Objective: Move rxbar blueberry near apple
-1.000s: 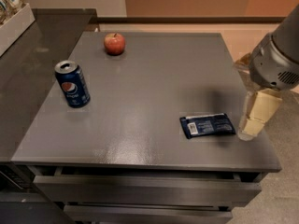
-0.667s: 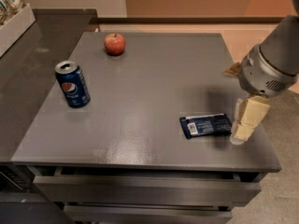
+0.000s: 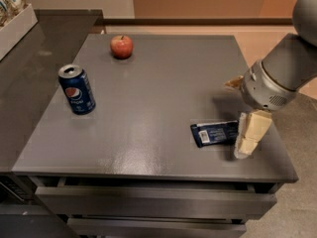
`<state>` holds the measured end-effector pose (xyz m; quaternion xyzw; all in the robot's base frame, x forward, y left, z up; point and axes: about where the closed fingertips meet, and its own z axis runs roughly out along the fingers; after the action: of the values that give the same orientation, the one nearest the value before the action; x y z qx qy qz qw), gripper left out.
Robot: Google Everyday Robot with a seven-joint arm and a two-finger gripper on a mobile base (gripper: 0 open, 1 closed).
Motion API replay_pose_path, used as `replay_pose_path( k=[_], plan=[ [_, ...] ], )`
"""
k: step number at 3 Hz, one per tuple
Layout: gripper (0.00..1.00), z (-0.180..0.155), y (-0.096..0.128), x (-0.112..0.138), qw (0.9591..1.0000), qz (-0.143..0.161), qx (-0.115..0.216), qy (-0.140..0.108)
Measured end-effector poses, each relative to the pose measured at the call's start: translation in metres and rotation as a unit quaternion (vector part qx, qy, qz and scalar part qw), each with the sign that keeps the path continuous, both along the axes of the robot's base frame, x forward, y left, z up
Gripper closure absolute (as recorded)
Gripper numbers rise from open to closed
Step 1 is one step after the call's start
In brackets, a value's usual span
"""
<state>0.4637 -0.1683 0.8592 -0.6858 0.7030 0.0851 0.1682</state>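
The navy rxbar blueberry [image 3: 215,133] lies flat just beside the tool [image 3: 246,143]. The red apple [image 3: 121,46] sits upright, well apart from it.

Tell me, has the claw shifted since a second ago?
Yes. The claw has moved left, from just right of the rxbar blueberry to that wrapper's right end. The rxbar blueberry itself has not shifted.
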Motion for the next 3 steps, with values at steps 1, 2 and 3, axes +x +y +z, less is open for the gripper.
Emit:
replay_pose_path(
  k=[1,2,3],
  plan=[
    [0.00,-0.0078,0.0055,-0.0004,0.9999,0.011,0.007,0.004],
    [0.00,-0.0136,0.0090,-0.0026,0.9997,0.018,0.013,0.007],
    [0.15,-0.0171,0.0097,-0.0052,0.9996,0.020,0.017,0.008]
  ],
)
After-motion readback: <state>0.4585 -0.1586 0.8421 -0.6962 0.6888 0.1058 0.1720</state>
